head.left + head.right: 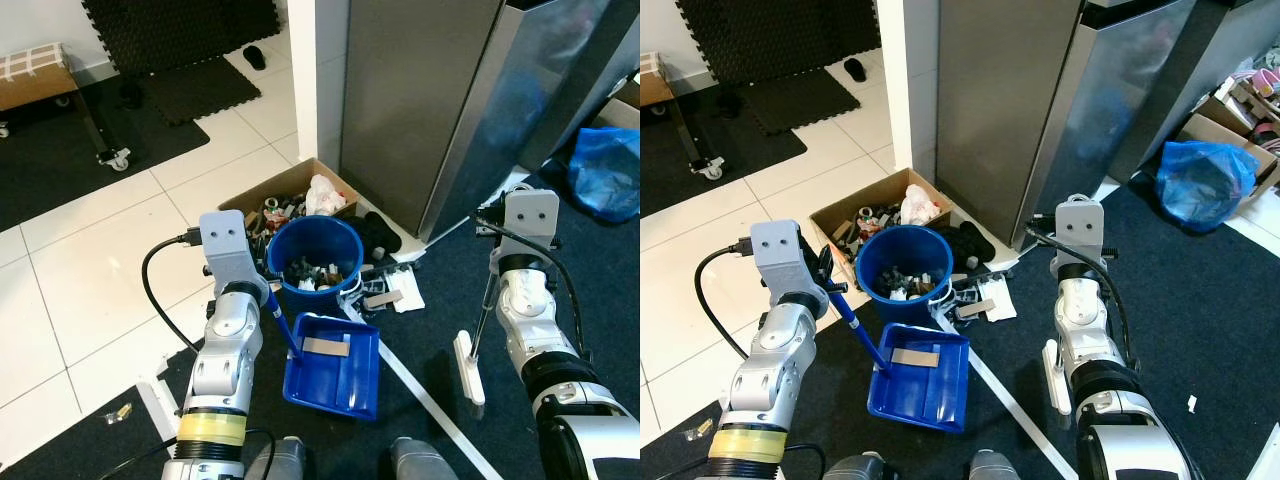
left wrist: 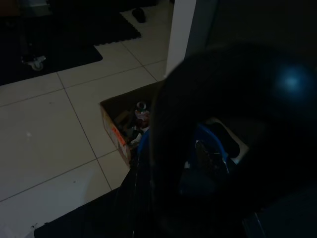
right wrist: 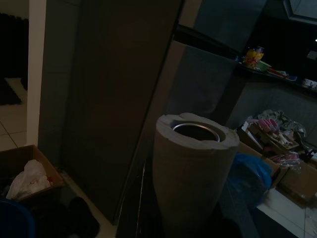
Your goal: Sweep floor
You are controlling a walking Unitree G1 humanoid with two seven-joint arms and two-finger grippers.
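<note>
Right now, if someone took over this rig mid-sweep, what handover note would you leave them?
Left gripper: at the blue handle of the dustpan; grip not visible. The pan lies on the dark carpet below the blue bucket.
Right gripper: at the broom's thin pole; the white broom head rests on the carpet.
Done: a cardboard scrap lies in the pan; the bucket holds debris.
Left: paper scraps lie by the bucket, and a small bit on the carpet.

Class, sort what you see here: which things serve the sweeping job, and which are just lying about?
For the job: dustpan, bucket, brush, litter.
Lying about: cardboard box, blue bag, black mats, trolley.
</note>
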